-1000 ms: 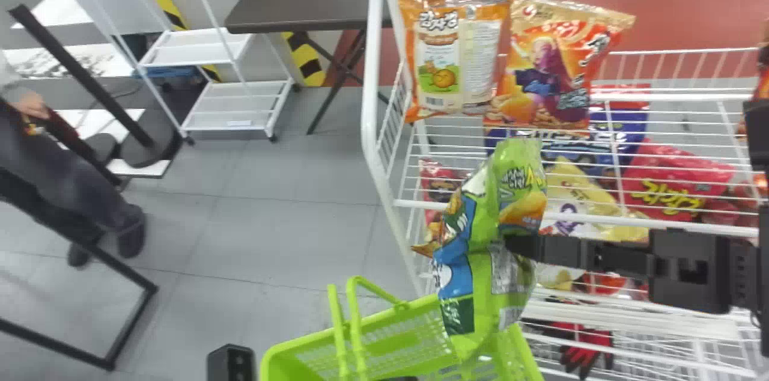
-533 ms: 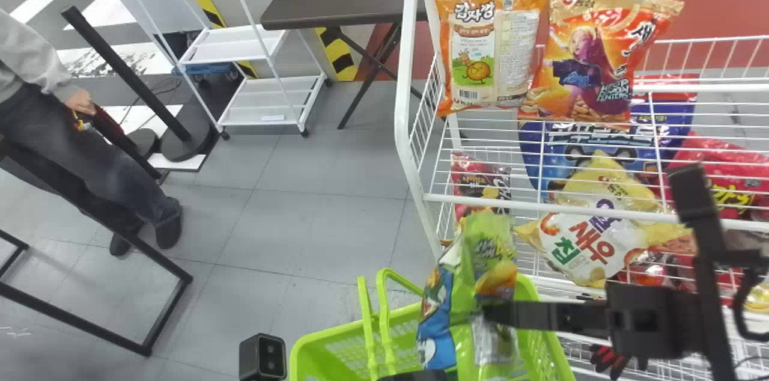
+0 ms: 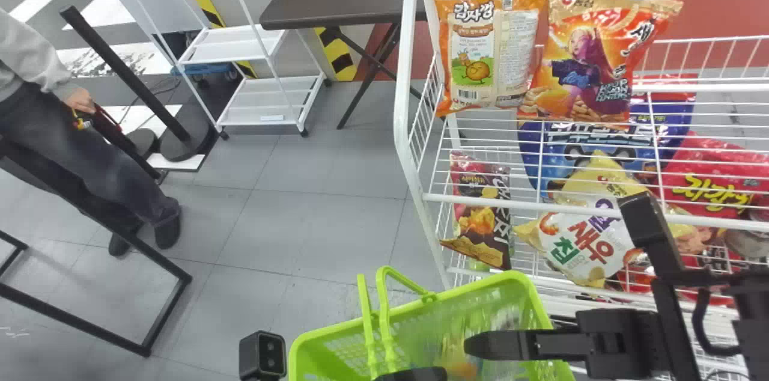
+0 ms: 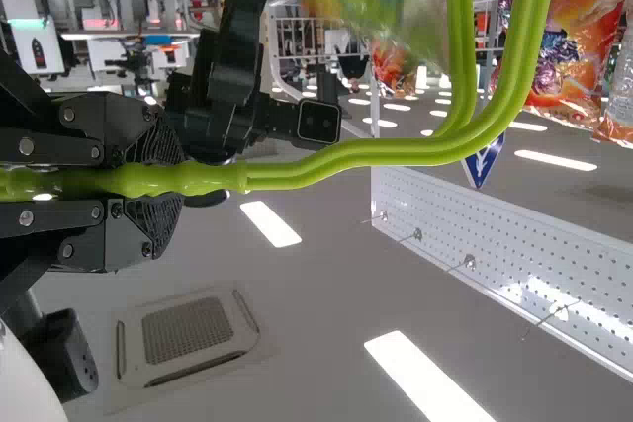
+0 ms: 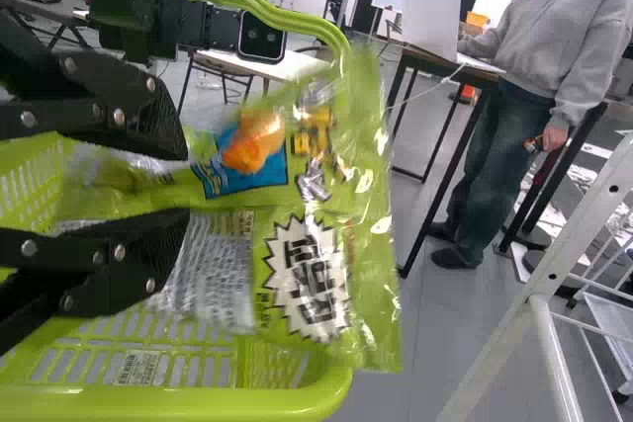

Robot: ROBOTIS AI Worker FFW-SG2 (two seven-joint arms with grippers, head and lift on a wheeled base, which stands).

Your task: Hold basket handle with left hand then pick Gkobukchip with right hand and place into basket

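"Right wrist view first. Where's the bag (image 5: 307,279)?"

"Straight out ahead of the right gripper (image 5: 187,185), running from behind the fingers to well past their tips. Its long axis seems to lie roughly along them."

"Is it gripped?"

"I'd say not. Those fingers stand wide, with the bag spanning the gap. The basket (image 5: 321,397) is right beside it."

"And the head view?"

"The right gripper is over the basket, coming in from the shelf (image 3: 419,188) side. The bag is a smear of colour at its tips, within the basket's opening. It's blurred, so I can't swear whether it's resting or dropping."

"Left wrist view?"

"The left gripper (image 4: 183,185) is closed round the handle (image 4: 376,152), both strands pinched. The bag is a blur near the handle's bend."

"So which arm matters next?"

"The right; it's the nearer one to the bag. The left only has to keep the basket steady."

"And the move?"

"Let the bag settle, then back off along the fingers' own line, toward the shelf. Swing toward the handle instead and it could snag, or drag the bag onto the rim."
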